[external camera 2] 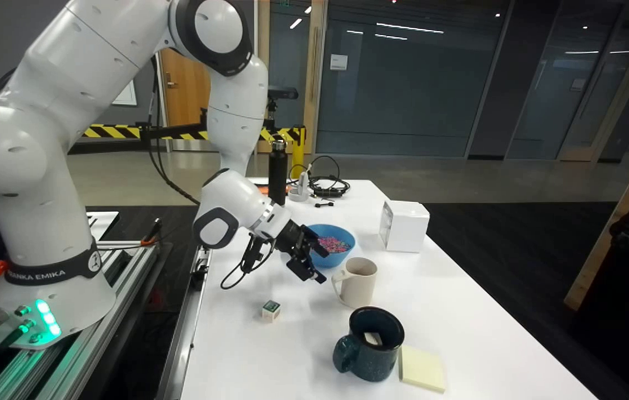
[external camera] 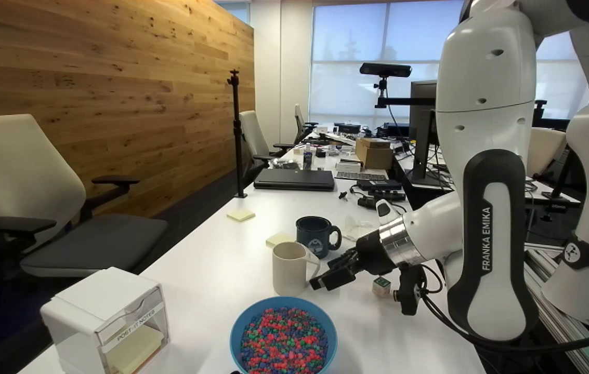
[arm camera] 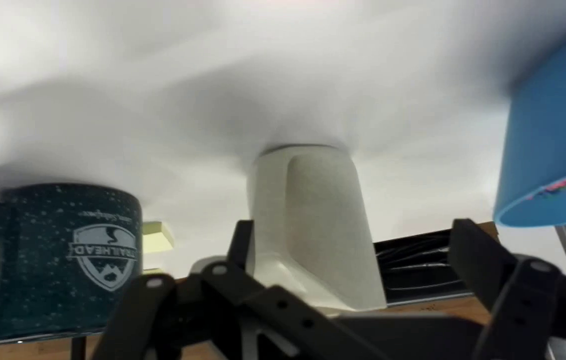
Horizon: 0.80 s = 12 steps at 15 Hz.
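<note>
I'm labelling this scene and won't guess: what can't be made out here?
White mug: inside bottom hidden by its own wall in both exterior views.
Dark mug: the pale patch inside is too small to identify in an exterior view.
Small cube: markings too small to read in both exterior views.
Blue bowl: cut off by the right edge of the wrist view.

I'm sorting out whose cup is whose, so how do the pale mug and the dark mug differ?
The pale mug is plain cream where it shows; the dark mug is blue-green, white-speckled and printed with a logo. The pale mug stands in front of the open gripper; the dark mug stands off to one side. Both stand upright on the table, each with one handle.
</note>
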Motion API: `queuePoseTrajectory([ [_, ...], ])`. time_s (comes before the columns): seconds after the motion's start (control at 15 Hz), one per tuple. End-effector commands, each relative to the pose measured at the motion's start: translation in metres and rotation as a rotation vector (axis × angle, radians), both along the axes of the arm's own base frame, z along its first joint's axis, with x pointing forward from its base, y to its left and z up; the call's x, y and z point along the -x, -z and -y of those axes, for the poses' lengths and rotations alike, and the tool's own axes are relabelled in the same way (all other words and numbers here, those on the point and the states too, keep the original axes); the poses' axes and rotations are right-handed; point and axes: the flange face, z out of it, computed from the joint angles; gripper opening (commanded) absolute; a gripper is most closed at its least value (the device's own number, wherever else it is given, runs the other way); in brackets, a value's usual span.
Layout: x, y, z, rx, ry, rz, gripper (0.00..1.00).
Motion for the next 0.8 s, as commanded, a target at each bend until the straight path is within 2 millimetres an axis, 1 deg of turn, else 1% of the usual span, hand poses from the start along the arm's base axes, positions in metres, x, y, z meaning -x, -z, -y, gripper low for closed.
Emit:
queuePoseTrajectory([
  [0.0, 0.017, 0.012, 0.024, 0.016, 0.025, -0.027, 1.0],
  [0.13, 0.019, 0.017, 0.036, 0.029, 0.035, -0.039, 1.0],
  [0.27, 0.011, 0.015, 0.042, 0.053, 0.012, -0.027, 1.0],
  [0.53, -0.026, -0.014, 0.042, 0.097, -0.089, 0.059, 1.0],
  [0.73, -0.047, -0.029, 0.038, 0.094, -0.143, 0.119, 1.0],
])
